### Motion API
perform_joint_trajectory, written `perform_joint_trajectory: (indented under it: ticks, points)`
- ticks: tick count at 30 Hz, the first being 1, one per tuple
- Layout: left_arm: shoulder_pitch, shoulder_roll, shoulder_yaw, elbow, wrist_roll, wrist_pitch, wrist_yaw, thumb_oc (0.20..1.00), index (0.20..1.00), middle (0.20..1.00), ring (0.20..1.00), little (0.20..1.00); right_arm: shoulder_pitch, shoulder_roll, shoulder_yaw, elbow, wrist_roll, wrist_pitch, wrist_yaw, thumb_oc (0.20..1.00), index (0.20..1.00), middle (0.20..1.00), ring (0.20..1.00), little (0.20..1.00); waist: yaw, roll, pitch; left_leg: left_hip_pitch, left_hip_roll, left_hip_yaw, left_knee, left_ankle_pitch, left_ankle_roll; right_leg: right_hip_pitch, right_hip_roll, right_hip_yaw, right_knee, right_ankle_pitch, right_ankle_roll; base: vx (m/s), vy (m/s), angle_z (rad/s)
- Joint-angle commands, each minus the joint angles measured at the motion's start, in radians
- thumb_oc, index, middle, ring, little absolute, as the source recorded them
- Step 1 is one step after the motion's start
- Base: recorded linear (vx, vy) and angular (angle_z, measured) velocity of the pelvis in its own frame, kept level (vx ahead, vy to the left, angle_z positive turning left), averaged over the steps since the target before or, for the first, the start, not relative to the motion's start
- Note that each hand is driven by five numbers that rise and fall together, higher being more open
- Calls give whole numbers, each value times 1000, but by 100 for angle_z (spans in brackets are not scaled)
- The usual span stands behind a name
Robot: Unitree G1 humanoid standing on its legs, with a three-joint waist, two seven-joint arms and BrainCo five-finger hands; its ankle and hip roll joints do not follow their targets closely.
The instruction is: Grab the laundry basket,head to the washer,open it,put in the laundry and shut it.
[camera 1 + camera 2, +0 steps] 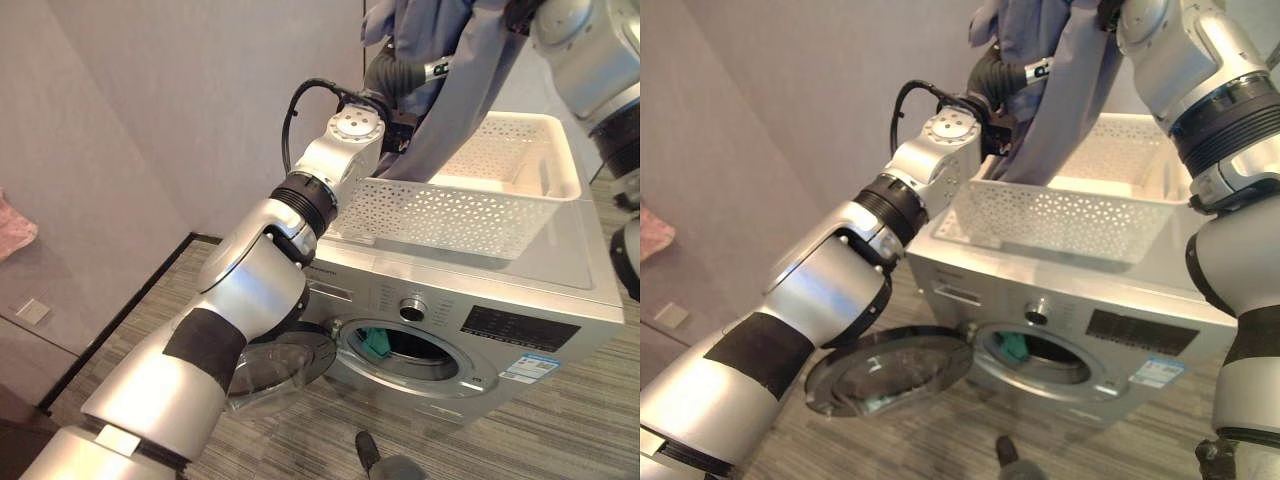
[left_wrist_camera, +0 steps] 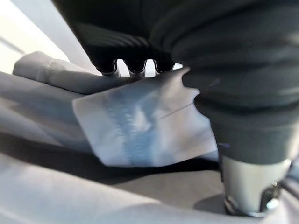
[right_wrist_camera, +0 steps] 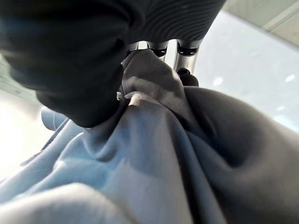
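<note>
White basket (image 1: pixel 470 215) atop open washer (image 1: pixel 470 310)

1. A plain pale grey wall (image 1: pixel 200 110) stands behind the work area.
2. A dark baseboard (image 1: pixel 110 325) runs along its foot.
3. The floor (image 1: pixel 300 440) is striped grey-brown carpet.

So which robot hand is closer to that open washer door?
Left. The left robot hand is open at the blue garment above the basket's door-side end; the right robot hand holds it higher, farther from the washer door.
</note>
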Motion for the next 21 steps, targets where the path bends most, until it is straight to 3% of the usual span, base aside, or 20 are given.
perform_joint_trajectory:
  ticks: [1, 2, 3, 4, 21]
  points:
    - [-67, 82, 36, -86, -45, -130, 23, 1000, 1000, 1000, 1000, 1000, -181, 36, -27, 141, -4, -23, -66, 200, 200, 200, 200, 200, -3, -25, 17, 83, 118, -50, 97, 116, -35, 129, -16, 1, 8, -224, 60, 38, -23, -22]
    - [-61, 85, 43, -87, -50, -133, 22, 586, 586, 586, 586, 586, -173, 34, -34, 135, -12, -23, -68, 200, 200, 200, 200, 200, -4, -25, 19, 85, 119, -51, 98, 125, -35, 130, -14, 2, 8, -225, 60, 38, -23, -23]
    - [-61, 85, 43, -88, -51, -133, 22, 586, 586, 586, 586, 586, -172, 34, -35, 134, -13, -23, -68, 200, 200, 200, 200, 200, -4, -25, 19, 86, 119, -51, 97, 125, -36, 130, -14, 2, 8, -225, 60, 19, -11, -26]
    - [-52, 88, 55, -87, -55, -139, 26, 200, 200, 200, 200, 200, -155, 25, -44, 126, -23, -29, -74, 200, 200, 200, 200, 200, -4, -25, 22, 86, 119, -55, 97, 139, -37, 130, -10, 4, 8, -223, 59, 15, -13, -23]
    - [22, 57, 92, -126, 2, -172, 60, 200, 200, 200, 200, 200, -73, 44, -71, 142, -23, -59, -80, 200, 200, 200, 200, 200, 10, -39, 21, 105, 120, -74, 64, 156, -37, 167, -8, -34, 8, -242, 51, 11, -5, 5]
